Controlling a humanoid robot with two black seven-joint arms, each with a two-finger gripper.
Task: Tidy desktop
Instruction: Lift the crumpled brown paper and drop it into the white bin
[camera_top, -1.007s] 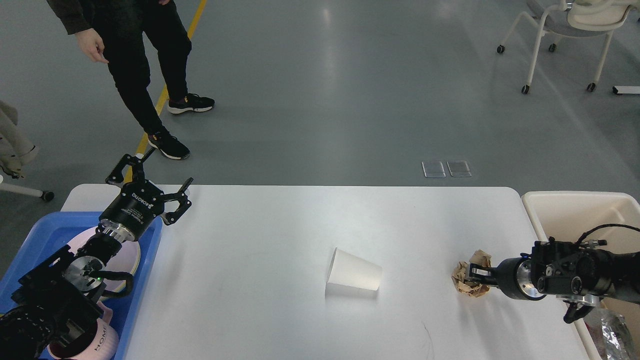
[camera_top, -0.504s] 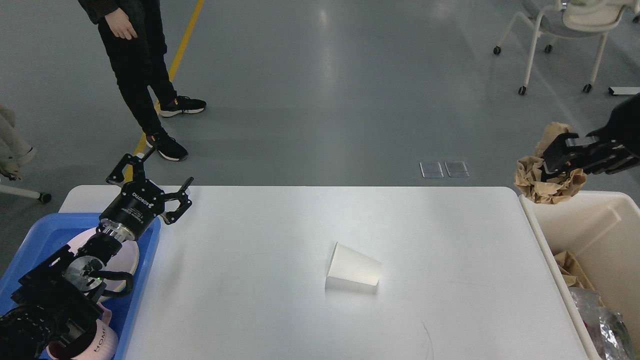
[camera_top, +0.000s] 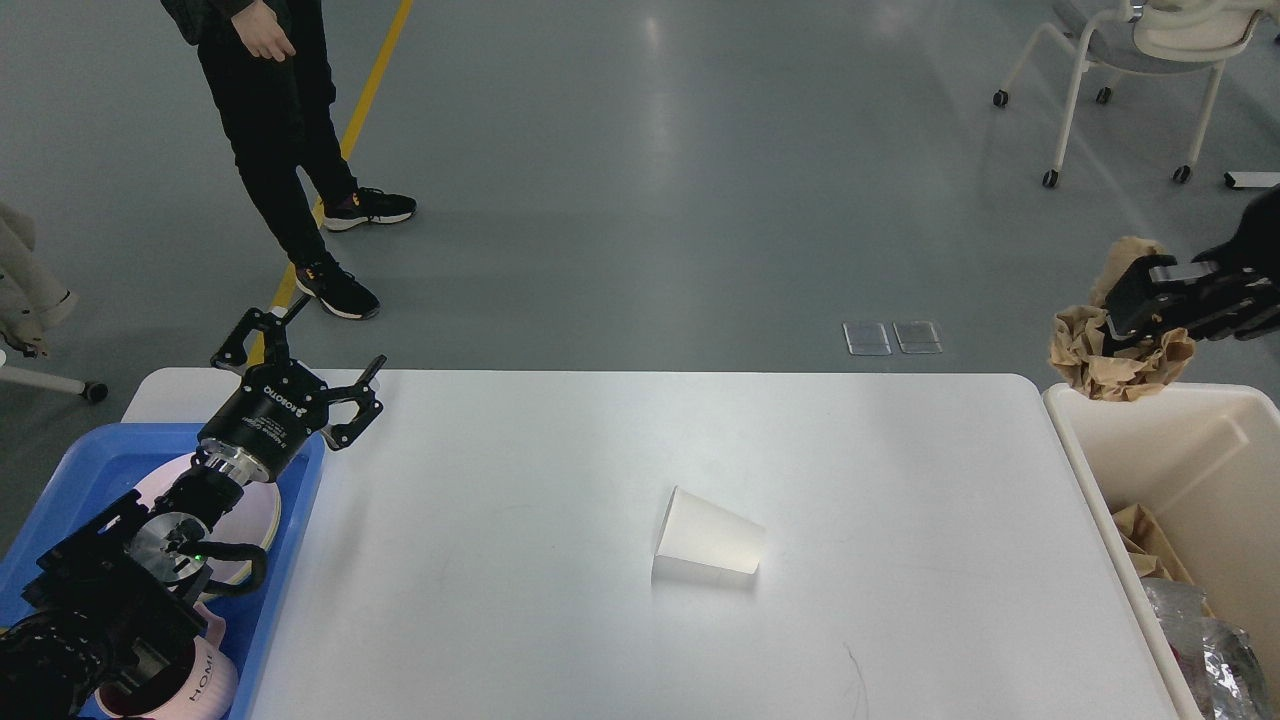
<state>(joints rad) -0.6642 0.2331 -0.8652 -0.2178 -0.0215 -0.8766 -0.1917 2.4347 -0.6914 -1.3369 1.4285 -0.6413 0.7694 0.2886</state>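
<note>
Tipped paper cup (camera_top: 708, 546) on desktop (camera_top: 560, 460)

On our white worktop (camera_top: 560, 450) a paper cup (camera_top: 708, 545) lies on its side near the middle; a blue tray (camera_top: 290, 520) overlaps the left edge.

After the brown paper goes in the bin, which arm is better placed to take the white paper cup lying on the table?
Probably the left: its gripper is open and free. The right gripper holds the crumpled brown paper ball above the cream plastic bin. The white paper cup lies mid-table.
</note>
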